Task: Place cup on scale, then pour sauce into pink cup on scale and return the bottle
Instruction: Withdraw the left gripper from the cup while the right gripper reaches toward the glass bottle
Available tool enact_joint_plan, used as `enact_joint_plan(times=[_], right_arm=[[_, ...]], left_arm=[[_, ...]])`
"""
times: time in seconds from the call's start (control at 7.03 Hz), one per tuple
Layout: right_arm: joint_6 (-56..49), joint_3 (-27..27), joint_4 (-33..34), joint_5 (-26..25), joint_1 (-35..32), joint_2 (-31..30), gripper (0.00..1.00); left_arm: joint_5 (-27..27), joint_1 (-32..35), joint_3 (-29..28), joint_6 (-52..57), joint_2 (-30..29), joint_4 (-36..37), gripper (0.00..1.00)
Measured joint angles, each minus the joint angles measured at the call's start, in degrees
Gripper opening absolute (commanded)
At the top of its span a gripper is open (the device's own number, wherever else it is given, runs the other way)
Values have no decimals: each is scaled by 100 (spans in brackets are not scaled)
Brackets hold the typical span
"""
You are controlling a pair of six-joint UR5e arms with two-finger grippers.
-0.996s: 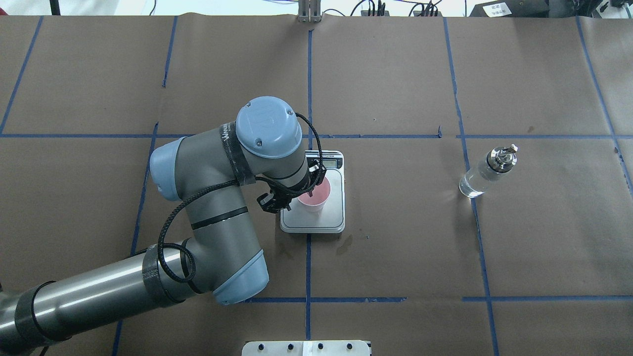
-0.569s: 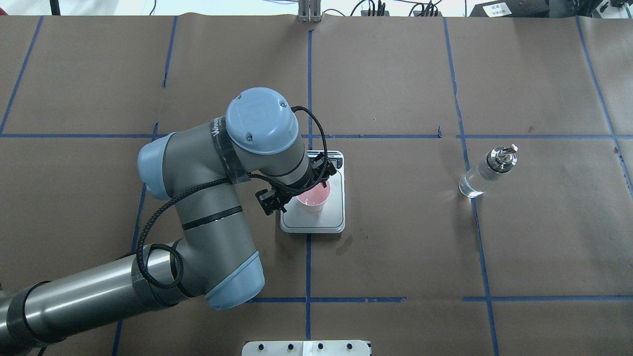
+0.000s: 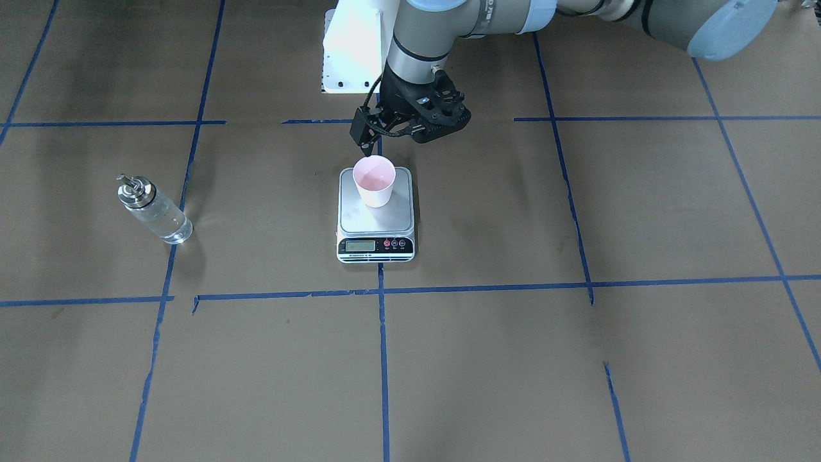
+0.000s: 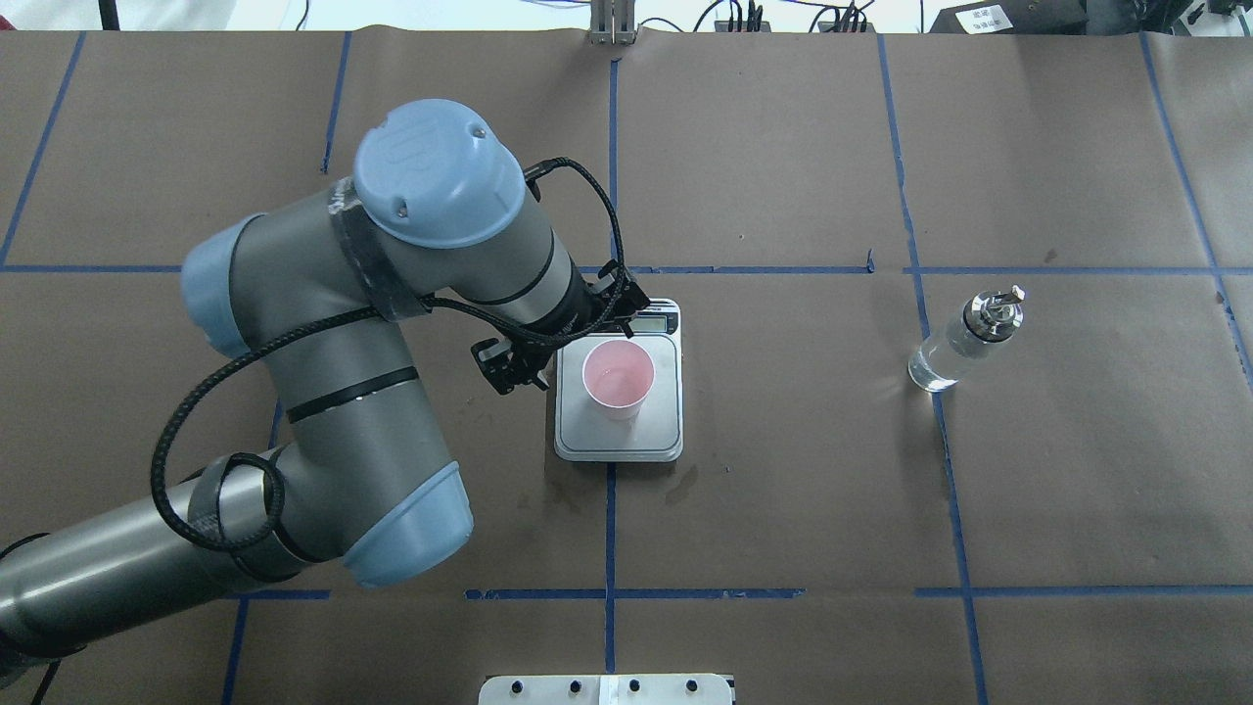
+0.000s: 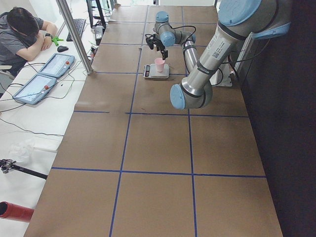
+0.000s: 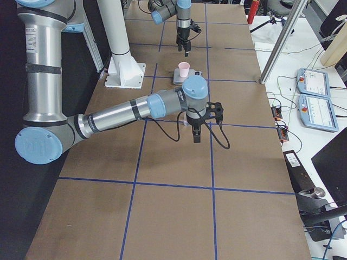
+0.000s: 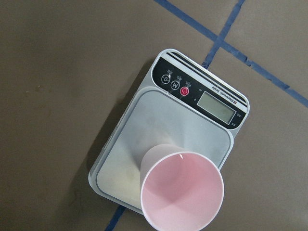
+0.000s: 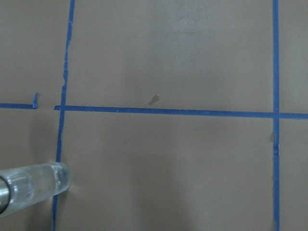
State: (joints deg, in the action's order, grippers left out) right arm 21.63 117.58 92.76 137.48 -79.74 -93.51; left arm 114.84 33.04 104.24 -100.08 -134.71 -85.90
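Upright cup (image 4: 618, 379) on scale (image 4: 662, 431) — bottle (image 4: 964, 343) apart

Near arm's right gripper (image 6: 196, 136) points straight down, high over the brown surface (image 6: 162, 216), black cable (image 6: 219, 142) looping beside it. Far arm's left gripper (image 6: 184, 49) hangs above & just beyond pink cup (image 6: 184, 69), not touching; cup upright on scale (image 6: 191, 80). Both jaws wide open.
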Motion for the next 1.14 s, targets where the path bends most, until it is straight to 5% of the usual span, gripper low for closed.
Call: enact_joint_plan(times=[0.57,1.14], right_arm=[[2181,2033,88,-1079,1532,-621,100],[4385,2174,-2719,-3472,3708,-1824,100]], left_arm=[[501,870,357,841,437,3,100],[541,1239,958,1743,1128,4,100]])
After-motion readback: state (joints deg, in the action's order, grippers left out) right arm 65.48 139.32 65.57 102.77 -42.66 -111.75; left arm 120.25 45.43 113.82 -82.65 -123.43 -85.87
